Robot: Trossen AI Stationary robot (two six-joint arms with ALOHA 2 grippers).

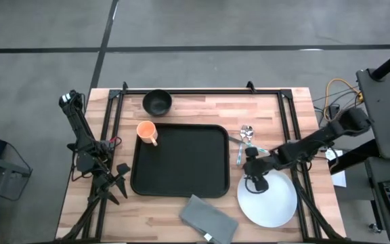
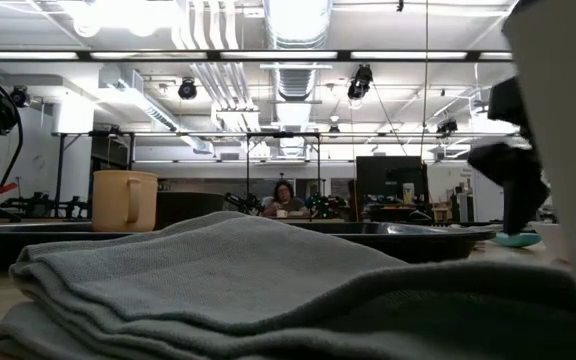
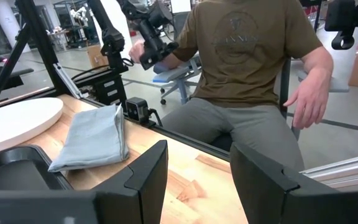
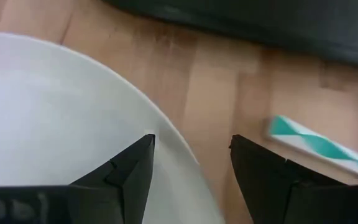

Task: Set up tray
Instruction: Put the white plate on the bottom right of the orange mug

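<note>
While the tray point(image 1: 180, 160) lies flat at the middle of the table point(image 1: 276, 108), an orange mug point(image 1: 147, 132) stands in its far left corner, a black bowl point(image 1: 157, 102) beyond that, and a grey napkin point(image 1: 208, 217) off its near right corner. My right fingers point(image 1: 254, 184), spread apart and holding nothing, hang over the rim of the white plate point(image 1: 273, 203) just right of the tray. My left fingers point(image 1: 119, 181), also apart, wait beside the tray's left edge.
</note>
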